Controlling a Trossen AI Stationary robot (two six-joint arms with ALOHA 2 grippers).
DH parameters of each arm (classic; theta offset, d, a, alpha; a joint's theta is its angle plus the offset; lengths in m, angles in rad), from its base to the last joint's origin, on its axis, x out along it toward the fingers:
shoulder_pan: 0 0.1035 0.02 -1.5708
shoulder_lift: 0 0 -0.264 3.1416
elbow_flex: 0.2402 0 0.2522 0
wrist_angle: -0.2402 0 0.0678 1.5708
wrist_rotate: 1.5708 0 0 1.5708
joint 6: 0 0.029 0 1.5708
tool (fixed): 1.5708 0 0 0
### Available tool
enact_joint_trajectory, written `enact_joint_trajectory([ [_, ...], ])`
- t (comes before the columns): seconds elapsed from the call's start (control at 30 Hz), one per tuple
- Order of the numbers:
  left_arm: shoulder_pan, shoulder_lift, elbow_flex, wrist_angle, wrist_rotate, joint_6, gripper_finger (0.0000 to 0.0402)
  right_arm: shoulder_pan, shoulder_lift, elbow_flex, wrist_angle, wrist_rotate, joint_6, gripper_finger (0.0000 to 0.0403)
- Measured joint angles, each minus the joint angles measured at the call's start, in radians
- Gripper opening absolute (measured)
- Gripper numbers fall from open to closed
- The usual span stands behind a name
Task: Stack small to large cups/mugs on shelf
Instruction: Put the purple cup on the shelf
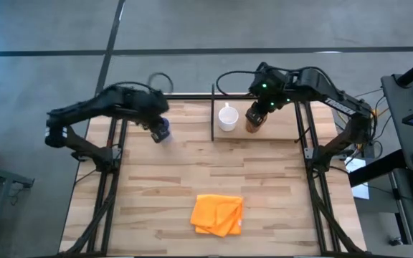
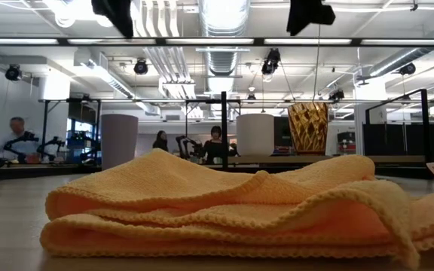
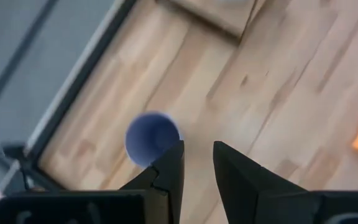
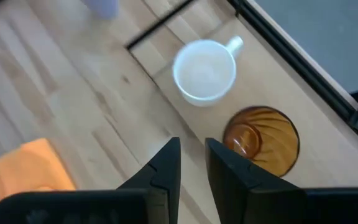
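The white mug (image 1: 227,118) and the amber-brown cup (image 1: 253,123) stand upright side by side on the shelf (image 1: 282,129), the mug nearer the black divider (image 1: 213,113). The lavender-blue tumbler (image 1: 163,134) stands upright on the tabletop to the left of the shelf. My left gripper (image 3: 197,154) hovers above and just beside the tumbler (image 3: 152,137), its fingers a narrow gap apart and empty. My right gripper (image 4: 192,149) hovers above the shelf's near edge beside the amber cup (image 4: 261,139), also narrowly open and empty. In the low view both grippers hang well above the cups.
A folded orange cloth (image 1: 218,214) lies near the table's front edge and fills the foreground of the low view (image 2: 224,211). Bare wood tabletop (image 1: 192,165) lies between the cloth and the shelf. People show in the room beyond the table.
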Motion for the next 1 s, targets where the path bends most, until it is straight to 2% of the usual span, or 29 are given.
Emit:
enact_joint_trajectory([
  [0.2, 0.057, 0.097, -0.175, 0.003, -0.003, -0.095, 0.0072, 0.060, -0.001, 0.080, 0.000, 0.000, -0.004, 0.0071],
  [0.3, 0.095, 0.143, -0.244, 0.018, -0.032, -0.099, 0.0072, 0.091, -0.001, 0.101, -0.001, 0.001, -0.004, 0.0068],
  [0.4, 0.125, 0.168, -0.286, 0.060, -0.019, -0.095, 0.0072, 0.116, -0.001, 0.106, -0.004, 0.002, -0.005, 0.0066],
  [0.67, 0.138, 0.181, -0.301, 0.242, 0.051, -0.021, 0.0072, 0.129, -0.001, 0.072, -0.016, 0.003, -0.002, 0.0065],
  [1.0, 0.173, 0.181, -0.304, 0.250, 0.052, -0.020, 0.0072, 0.129, -0.001, -0.024, -0.019, 0.003, -0.001, 0.0063],
])
